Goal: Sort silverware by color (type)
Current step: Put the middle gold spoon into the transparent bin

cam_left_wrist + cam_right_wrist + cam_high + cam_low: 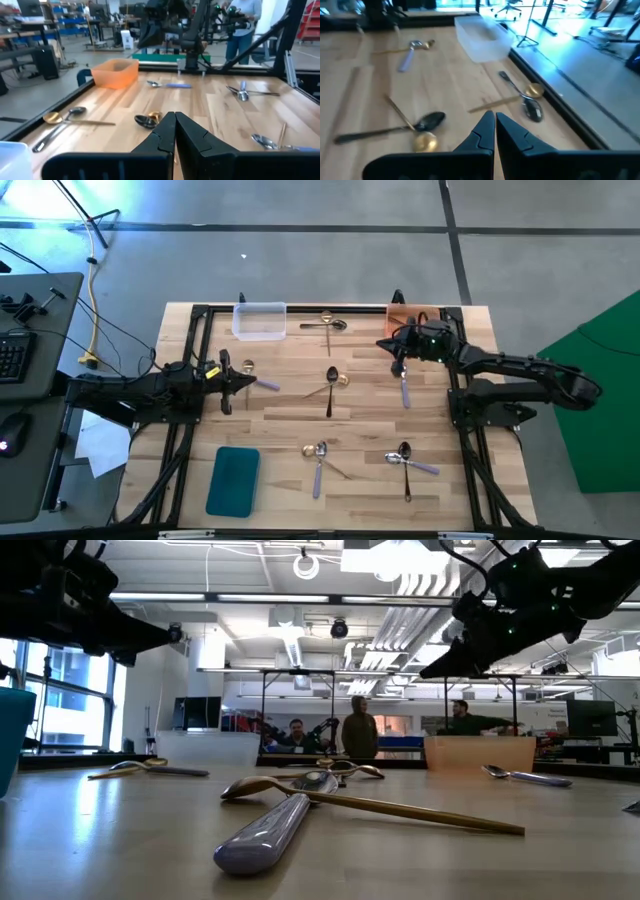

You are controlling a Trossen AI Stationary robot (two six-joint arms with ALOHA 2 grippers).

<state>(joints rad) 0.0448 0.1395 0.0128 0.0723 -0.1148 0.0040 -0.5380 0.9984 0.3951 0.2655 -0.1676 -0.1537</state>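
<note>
**Crossed spoons, closed jaws: where the sort could slip**

One spoon had already been sorted. The other spoons were seen scattered over the worktop (300, 395) in overlapping pairs, seen from above: a gold and a black one crossed at the centre (332, 383), a pair at twelve o'clock (328, 323) between the clear tray (260, 320) and the orange tray (400, 315), a lilac-handled spoon with a gold one at nine o'clock (256, 376), a lone lilac-handled spoon at two o'clock (405, 388), a silver-and-gold pair at six o'clock (320, 458), and a black-and-lilac pair at five o'clock (407, 463). The teal tray (233, 480) was left at seven o'clock, with nothing seen in it.

The left gripper (247, 381) was held at nine o'clock, fingers pressed together on nothing, just beside the lilac-handled spoon there. The right gripper (398, 356) was hung at two o'clock near the orange tray, likewise fully closed and with nothing held.

The main risk was judged to lie in the crossings: a finger brought down on one spoon could easily be landed on its partner too, so that two finishes would be lifted together or one flicked aside. Thin, flat handles lying flush on the wood could be slid rather than pinched. A descent with the jaws not first spread would only have pushed a spoon along. At twelve o'clock, the tray walls beside the pair could be knocked by a wide approach.
</note>
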